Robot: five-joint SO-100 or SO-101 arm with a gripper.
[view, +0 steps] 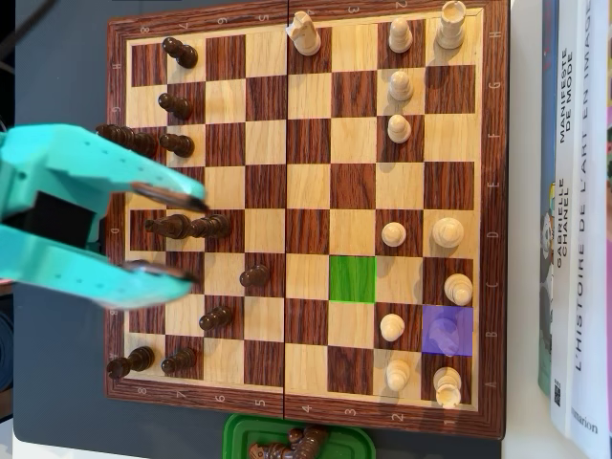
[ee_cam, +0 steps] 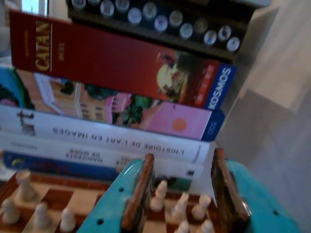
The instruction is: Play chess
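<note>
The wooden chessboard (view: 308,229) fills the overhead view. Dark pieces (view: 177,145) stand along its left side and white pieces (view: 399,128) along its right. One square is marked green (view: 353,279) and is bare. Another is marked purple (view: 448,330) and bears a white piece. My teal gripper (view: 194,239) hovers open over the board's left part, above the dark pieces (view: 189,227), holding nothing. In the wrist view the gripper (ee_cam: 183,158) frames far-off white pieces (ee_cam: 180,204) between its brown pads (ee_cam: 141,194), touching none of them.
Books (view: 574,239) lie stacked beside the board's right edge. In the wrist view they rise behind the white pieces, with a red Catan box (ee_cam: 97,56) near the top. A green tray (view: 296,435) below the board's bottom edge holds dark pieces.
</note>
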